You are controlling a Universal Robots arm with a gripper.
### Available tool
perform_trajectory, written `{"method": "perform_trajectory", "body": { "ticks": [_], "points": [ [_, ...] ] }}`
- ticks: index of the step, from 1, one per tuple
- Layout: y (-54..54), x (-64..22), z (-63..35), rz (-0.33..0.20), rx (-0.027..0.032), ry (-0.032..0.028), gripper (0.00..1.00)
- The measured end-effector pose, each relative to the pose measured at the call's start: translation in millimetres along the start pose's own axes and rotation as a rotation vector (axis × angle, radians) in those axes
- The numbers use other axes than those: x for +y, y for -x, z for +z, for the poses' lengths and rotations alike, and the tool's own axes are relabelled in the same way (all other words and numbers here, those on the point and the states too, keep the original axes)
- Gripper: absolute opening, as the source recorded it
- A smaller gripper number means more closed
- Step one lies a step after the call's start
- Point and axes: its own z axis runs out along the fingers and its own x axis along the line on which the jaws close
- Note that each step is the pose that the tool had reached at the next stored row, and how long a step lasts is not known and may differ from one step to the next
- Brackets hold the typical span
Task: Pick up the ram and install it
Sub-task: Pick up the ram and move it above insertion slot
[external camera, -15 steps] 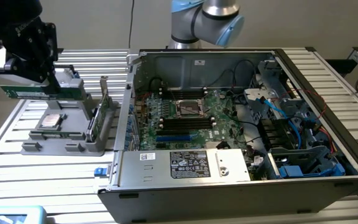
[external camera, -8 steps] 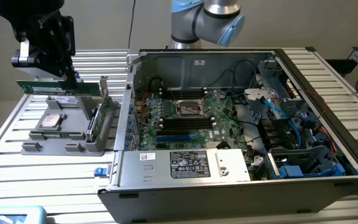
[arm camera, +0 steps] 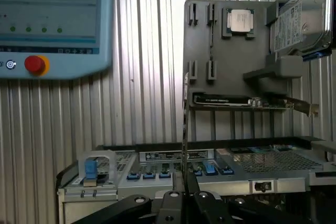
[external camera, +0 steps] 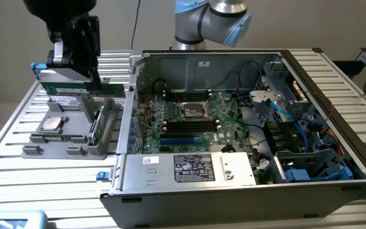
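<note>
- While the case [external camera: 234, 205] lies open with the motherboard [external camera: 189, 129] inside, the grey tray [external camera: 59, 150] just beside it, on the exterior view's left, carries a CPU [external camera: 51, 123], a hard drive [external camera: 65, 101] and an upright card [external camera: 100, 121].
- Gripper [external camera: 91, 80]: clenched on the ram [external camera: 75, 88], which hangs level above the tray, outside the case.
- Wrist view: the ram [arm camera: 185, 129] appears edge-on, rising from between the gripper's fingers [arm camera: 194, 190], with the tray [arm camera: 231, 56] beyond it.
- Ram: a long, thin, narrow green stick; its surface detail cannot be made out.
</note>
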Motion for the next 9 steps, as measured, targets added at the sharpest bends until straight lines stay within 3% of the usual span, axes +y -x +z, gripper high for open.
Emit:
{"method": "perform_trajectory", "body": {
  "ticks": [9],
  "points": [
    [2.4, -40.9, 1.6, -0.009, 0.0001, 0.0009, 0.13]
  ]
}}
